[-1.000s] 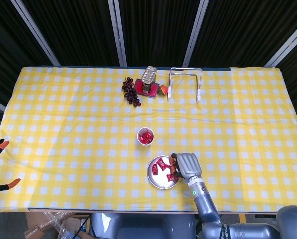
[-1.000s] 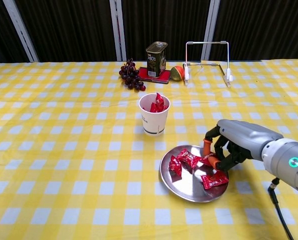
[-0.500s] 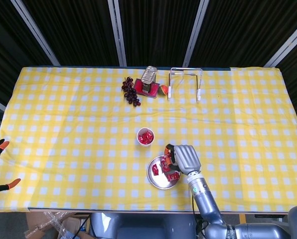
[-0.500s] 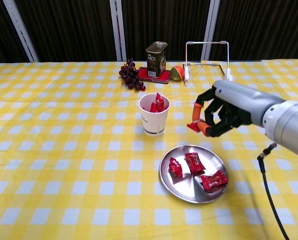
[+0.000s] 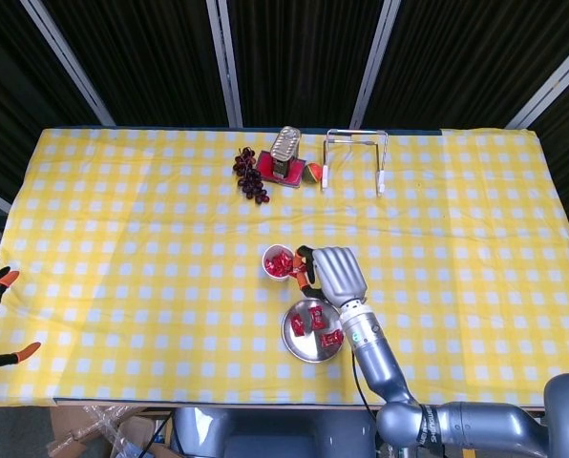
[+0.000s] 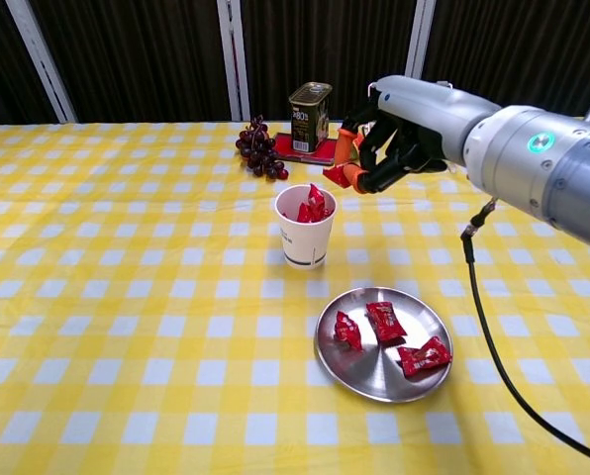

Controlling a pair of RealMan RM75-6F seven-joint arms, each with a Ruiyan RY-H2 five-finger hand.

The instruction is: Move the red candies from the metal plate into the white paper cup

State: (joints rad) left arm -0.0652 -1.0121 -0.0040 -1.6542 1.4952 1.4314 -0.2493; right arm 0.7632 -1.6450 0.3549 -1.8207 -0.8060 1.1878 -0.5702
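Having lifted away from the plate [image 6: 346, 364] now below it, the right hand [image 6: 384, 148] is pinching one red candy [image 6: 336, 176] and carrying it toward the cup [image 6: 304, 234] just beside, three candies remaining plated.

The right robot hand [image 5: 330, 273] hides part of the wire rack [image 6: 410, 103].
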